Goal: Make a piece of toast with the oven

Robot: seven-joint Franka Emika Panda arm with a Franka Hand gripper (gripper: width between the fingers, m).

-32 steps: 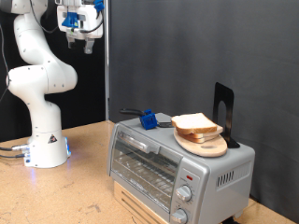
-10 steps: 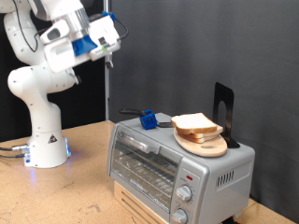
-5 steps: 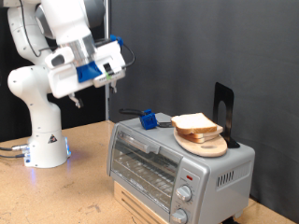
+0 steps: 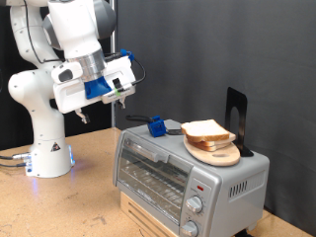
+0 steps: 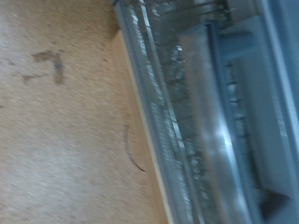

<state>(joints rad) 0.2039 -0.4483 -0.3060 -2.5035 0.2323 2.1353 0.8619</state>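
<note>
The silver-grey oven (image 4: pixel 158 170) stands at the exterior view's right on a pale wooden box, and its glass door is closed. A stack of bread slices lies on a round light-wood plate (image 4: pixel 219 155) on the oven's top. My gripper (image 4: pixel 118 98) hangs in the air to the exterior view's left of the oven, above its top level, tilted down towards it. It holds nothing that I can see. The wrist view is blurred. It shows the oven's glass door and rack (image 5: pixel 201 112) beside the wooden table (image 5: pixel 65 121), and no fingers.
A blue object with a black handle (image 4: pixel 155 125) lies on the oven's top near its left end. A black upright stand (image 4: pixel 236 118) is behind the plate. Two round knobs (image 4: pixel 196 204) sit on the oven's right panel. The arm's white base (image 4: pixel 46 153) stands at the left.
The arm has swung down from high at the top left, and the gripper has come lower and closer to the oven's left end. The bread, plate and oven have not moved.
</note>
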